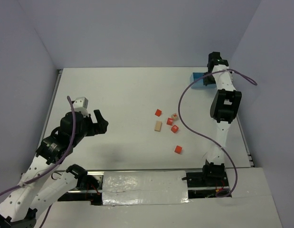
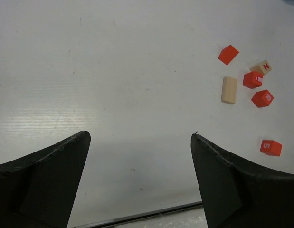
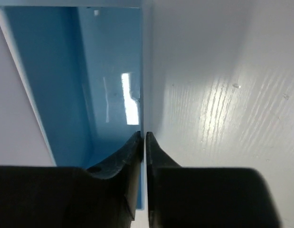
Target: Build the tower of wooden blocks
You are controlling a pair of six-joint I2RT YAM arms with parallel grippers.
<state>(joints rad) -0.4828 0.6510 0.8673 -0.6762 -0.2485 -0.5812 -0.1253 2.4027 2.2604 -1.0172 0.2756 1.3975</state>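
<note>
No tower stands; the wooden blocks lie loose on the white table right of centre. Several red cubes (image 1: 169,121), one tan lettered cube (image 1: 175,116) and a tan oblong block (image 1: 157,126) form a cluster, with one red cube (image 1: 178,149) apart nearer me. The left wrist view shows them at upper right: red cubes (image 2: 252,80), the tan cube (image 2: 261,67) and the oblong block (image 2: 229,90). My left gripper (image 1: 100,121) (image 2: 141,135) is open and empty, well left of the blocks. My right gripper (image 1: 209,75) (image 3: 143,135) is shut on the wall of the light blue tray (image 1: 199,77) (image 3: 90,95).
The tray sits at the far right of the table, near the back wall. The table's raised edges run along the left, right and front. A purple cable (image 1: 184,123) from the right arm loops over the table just right of the block cluster.
</note>
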